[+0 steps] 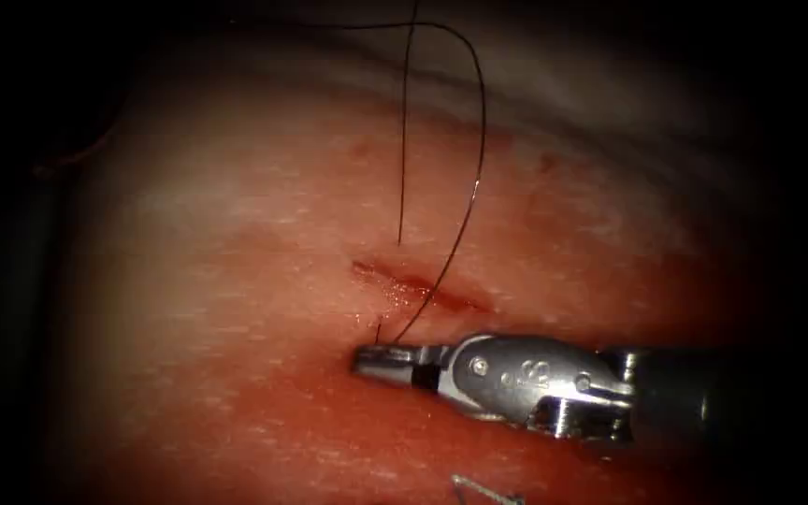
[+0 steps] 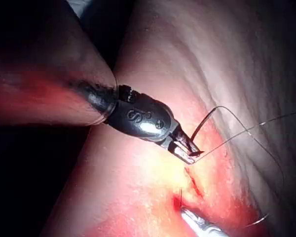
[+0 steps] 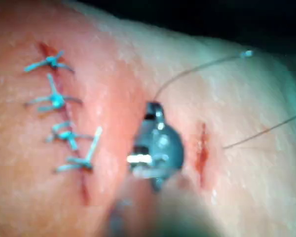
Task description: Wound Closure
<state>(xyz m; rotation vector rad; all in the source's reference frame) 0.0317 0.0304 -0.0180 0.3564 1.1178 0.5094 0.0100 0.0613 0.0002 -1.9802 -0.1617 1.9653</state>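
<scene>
Endoscope view: the tissue [image 1: 189, 281] is crossed near its middle by a short cut [image 1: 418, 285]. Two strands of thread [image 1: 475, 178] are seen running down to the cut's left end. Just below that end, the right tool [image 1: 368, 361], entering from the right, is clenched on the thread. A thin bright sliver [image 1: 483, 488] is seen below that tool; whether it is the needle cannot be told. In the left wrist view the thread is seen pinched in the left tool at one end of the cut. What appears to be the right tool [image 2: 200, 227] is seen at the other end, and its grip cannot be told from this view. In the right wrist view blue stitches [image 3: 59, 123] are seen on a second cut, well apart from the open one.
</scene>
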